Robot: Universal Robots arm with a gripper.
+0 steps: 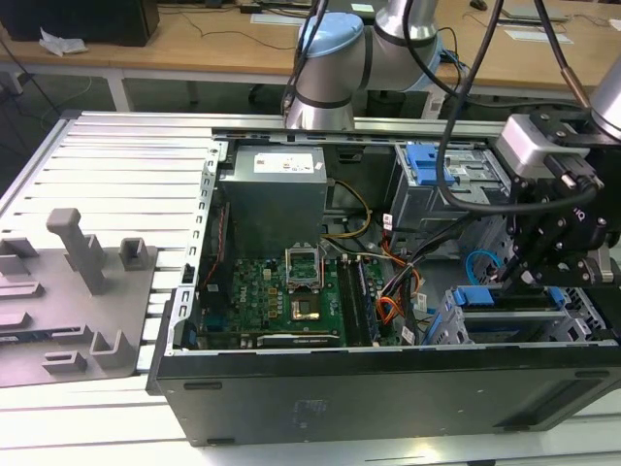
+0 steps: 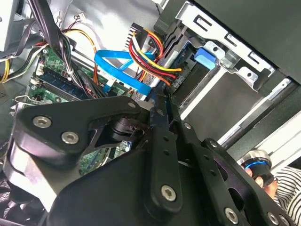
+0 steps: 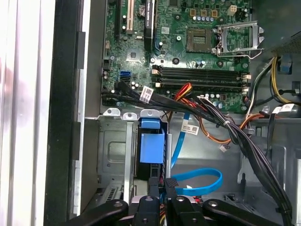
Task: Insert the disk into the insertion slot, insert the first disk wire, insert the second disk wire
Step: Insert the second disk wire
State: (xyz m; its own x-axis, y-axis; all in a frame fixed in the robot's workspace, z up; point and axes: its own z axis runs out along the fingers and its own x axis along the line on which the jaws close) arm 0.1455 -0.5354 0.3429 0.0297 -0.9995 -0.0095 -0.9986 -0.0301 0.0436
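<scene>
Disk (image 3: 152, 147): I see its bright blue carrier already seated in the drive cage, edge-on in the first wrist view; the silver body and label I cannot make out.
Insertion slot (image 3: 114, 155): grey sheet-metal bay at the case's front corner, holding the disk; in the exterior view it sits at the exterior view's right, low in the case.
Second disk wire (image 3: 200, 181): thin light-blue cable looping just beside the disk's rear edge; its dark connector end sits at my fingertips in both wrist views.
Gripper (image 3: 162, 197): black, fingers drawn narrow, pinching the connector end of the blue cable right behind the disk.
Wire bundle (image 2: 150, 59): red, yellow, orange and black leads running to the disk's rear, touching the blue loop.
Motherboard (image 3: 197, 47): green, empty processor socket, dark memory slots.
Computer case (image 1: 388, 388): black tower lying on its side, panel off.
Surface (image 1: 126, 165): slatted aluminium table with a grey fixture plate (image 1: 68, 291) at the exterior view's left.
Room: wooden desks (image 1: 194, 44) behind.
</scene>
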